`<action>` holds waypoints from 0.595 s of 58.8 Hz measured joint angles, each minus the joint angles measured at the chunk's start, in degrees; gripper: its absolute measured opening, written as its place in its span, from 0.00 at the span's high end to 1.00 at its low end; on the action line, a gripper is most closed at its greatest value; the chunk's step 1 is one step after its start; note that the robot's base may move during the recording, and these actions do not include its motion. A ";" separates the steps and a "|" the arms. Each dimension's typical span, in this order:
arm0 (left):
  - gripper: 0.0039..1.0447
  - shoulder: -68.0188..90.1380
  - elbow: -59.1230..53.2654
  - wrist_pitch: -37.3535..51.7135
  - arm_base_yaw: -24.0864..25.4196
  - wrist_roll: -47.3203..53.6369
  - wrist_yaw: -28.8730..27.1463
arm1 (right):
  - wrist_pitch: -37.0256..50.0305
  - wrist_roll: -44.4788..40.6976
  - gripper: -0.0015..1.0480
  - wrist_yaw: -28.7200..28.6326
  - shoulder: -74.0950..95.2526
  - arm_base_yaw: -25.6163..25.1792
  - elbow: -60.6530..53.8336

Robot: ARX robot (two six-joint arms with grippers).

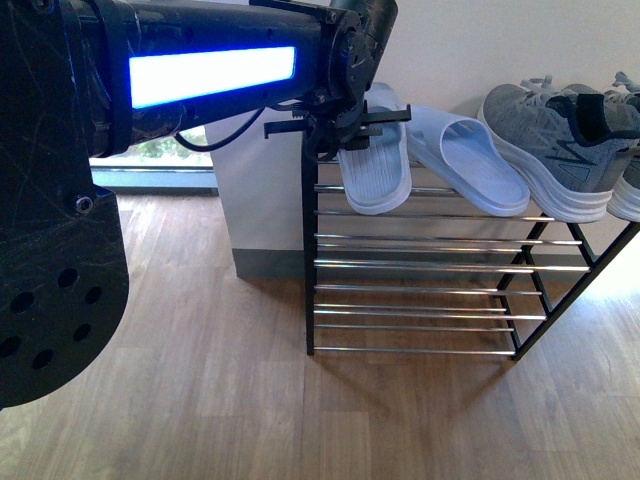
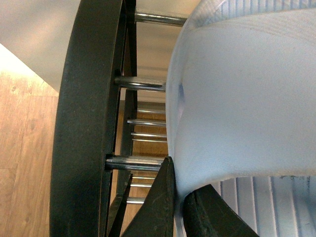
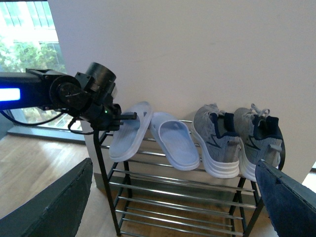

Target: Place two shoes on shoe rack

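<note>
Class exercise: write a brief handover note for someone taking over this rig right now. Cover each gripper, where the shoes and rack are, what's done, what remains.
Left gripper: shut on the left pale blue slide, at the shoe rack's top tier, left end.
Right gripper: open, empty, held back from the rack.
Second slide and both grey sneakers sit on the top tier.
Done: sneakers racked.
Left: probably release the slide, withdraw the left arm.

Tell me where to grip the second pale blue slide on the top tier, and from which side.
Grip the slide's strap band, coming from above at the rack's open front. The band arches over an open foot slot, so one jaw can slip under it. The sneaker crowds its right side.
</note>
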 joint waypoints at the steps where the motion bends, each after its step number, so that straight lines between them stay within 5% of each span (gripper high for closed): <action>1: 0.98 0.04 0.15 0.11 0.00 0.00 0.15 | 0.00 0.00 0.09 0.00 0.00 0.00 0.00; 6: 0.97 0.04 0.39 1.03 0.02 -0.26 1.29 | 0.00 0.00 0.09 0.00 0.00 0.00 0.00; 35: 0.15 -5.44 -4.15 1.38 0.42 -7.30 11.06 | 0.00 0.00 0.09 0.00 0.00 0.00 0.00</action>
